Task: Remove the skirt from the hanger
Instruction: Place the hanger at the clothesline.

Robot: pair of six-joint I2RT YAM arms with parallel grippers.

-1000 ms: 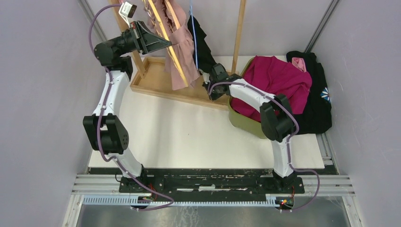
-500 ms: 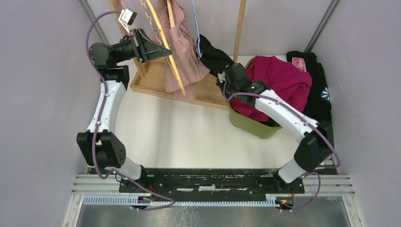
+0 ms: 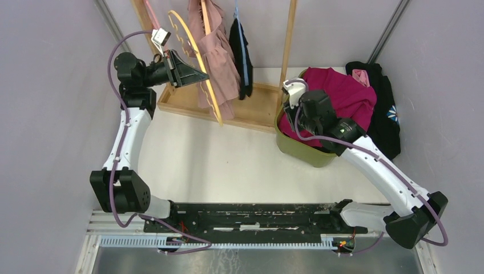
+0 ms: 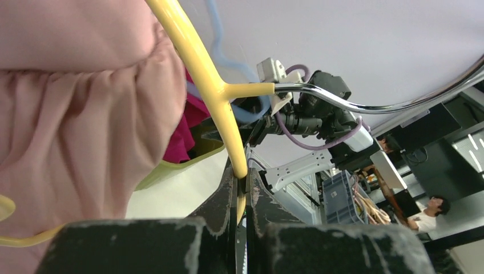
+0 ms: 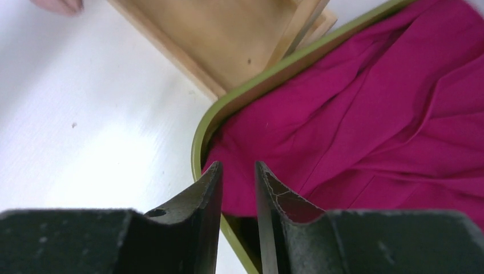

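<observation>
A pink ruffled skirt [image 3: 220,57] [image 4: 85,125] hangs on a light orange hanger [image 3: 212,100] [image 4: 217,91] at the wooden rack. My left gripper [image 3: 202,74] [image 4: 242,171] is shut on the arm of an empty yellow hanger, just beside the skirt. Over at the right, my right gripper [image 3: 305,117] [image 5: 238,168] hovers above the near-left rim of a green bin [image 3: 297,149] [image 5: 228,108]. Its jaws stand partly open with nothing between them, and it is well away from the skirt.
A black garment [image 3: 240,54] hangs on a blue hanger next to the skirt. The rack has a wooden tray base [image 3: 182,100] and an upright post [image 3: 289,40]. A magenta garment [image 3: 337,91] [image 5: 354,103] fills the bin. Dark clothes [image 3: 388,125] lie at the far right.
My right gripper let go of the black garment, opened and swung right over the bin. The black garment swung back under its hanger. The left gripper kept its grip on the yellow hanger.
</observation>
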